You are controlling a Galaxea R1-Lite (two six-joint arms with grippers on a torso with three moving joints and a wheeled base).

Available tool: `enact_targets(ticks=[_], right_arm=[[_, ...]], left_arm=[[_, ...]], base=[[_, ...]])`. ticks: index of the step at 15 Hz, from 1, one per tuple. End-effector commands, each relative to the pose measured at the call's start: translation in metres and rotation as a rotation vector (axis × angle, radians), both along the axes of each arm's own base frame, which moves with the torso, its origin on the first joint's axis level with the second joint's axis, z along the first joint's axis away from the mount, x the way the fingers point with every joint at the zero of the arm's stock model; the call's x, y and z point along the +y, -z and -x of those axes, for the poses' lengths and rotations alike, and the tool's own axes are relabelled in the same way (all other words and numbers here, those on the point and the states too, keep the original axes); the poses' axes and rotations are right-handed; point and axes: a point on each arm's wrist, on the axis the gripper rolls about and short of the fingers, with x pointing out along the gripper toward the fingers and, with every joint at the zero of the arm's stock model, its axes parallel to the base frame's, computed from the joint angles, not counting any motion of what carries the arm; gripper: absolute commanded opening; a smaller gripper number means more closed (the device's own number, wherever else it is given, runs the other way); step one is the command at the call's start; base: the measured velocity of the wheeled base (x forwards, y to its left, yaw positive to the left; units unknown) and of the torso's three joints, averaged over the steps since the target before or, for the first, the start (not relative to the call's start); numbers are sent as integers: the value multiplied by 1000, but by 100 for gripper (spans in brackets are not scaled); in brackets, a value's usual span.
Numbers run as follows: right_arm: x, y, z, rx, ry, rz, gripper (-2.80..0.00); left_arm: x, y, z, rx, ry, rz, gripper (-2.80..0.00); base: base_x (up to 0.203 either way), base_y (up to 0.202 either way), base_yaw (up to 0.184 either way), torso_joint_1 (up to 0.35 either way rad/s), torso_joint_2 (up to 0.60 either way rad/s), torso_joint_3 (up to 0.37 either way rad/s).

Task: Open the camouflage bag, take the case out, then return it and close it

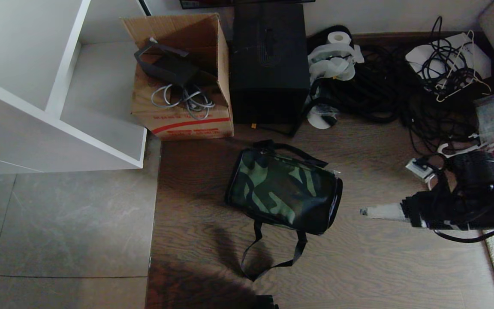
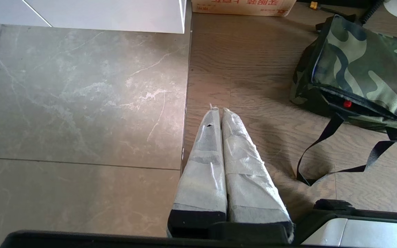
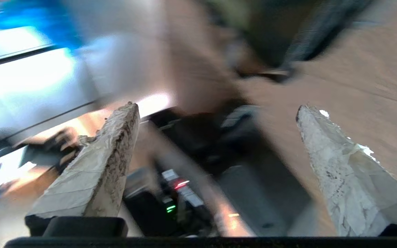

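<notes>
Wood-grain flooring, cluttered along the far wall with a cardboard box (image 1: 182, 77), a tall black box (image 1: 269, 64) and tangled cables (image 1: 384, 86), carries the camouflage bag (image 1: 283, 191) at centre, lid down. A red spot shows in a gap along its near edge, so I judge the zip not fully closed. No case lies outside — likely back inside. The right gripper (image 1: 365, 211), fingers spread and empty, hangs right of the bag; the left gripper (image 2: 218, 109), pressed together, is parked near-left.

You've got wood-grain floor (image 1: 380, 266) meeting grey marble-look tiles (image 1: 58, 227), white shelf unit (image 1: 37, 86) far left, pale wall (image 1: 380, 15) behind, dim lighting
</notes>
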Motion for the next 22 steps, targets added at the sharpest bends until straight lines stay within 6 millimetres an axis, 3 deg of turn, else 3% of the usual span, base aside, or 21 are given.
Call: enact_targets(ticks=[1,4,8,16,22], right_arm=[[14,12,-29,84,103,47,0],[31,12,-55,148,198,27,0],[63,26,-54,256,209,18,0],[91,65,-73,255,271,117,0],[95,71,-87,235,316,92,0]], left_arm=[[0,3,-1,7,-1,1,-280],[0,3,-1,7,-1,1,-280],[0,3,-1,7,0,1,-280],[0,2,-1,6,1,1,-280],[0,2,-1,6,-1,1,-280]], base=[[0,0,0,0,0,0],[0,0,0,0,0,0],[0,0,0,0,0,0],[0,0,0,0,0,0],[0,0,0,0,0,0]])
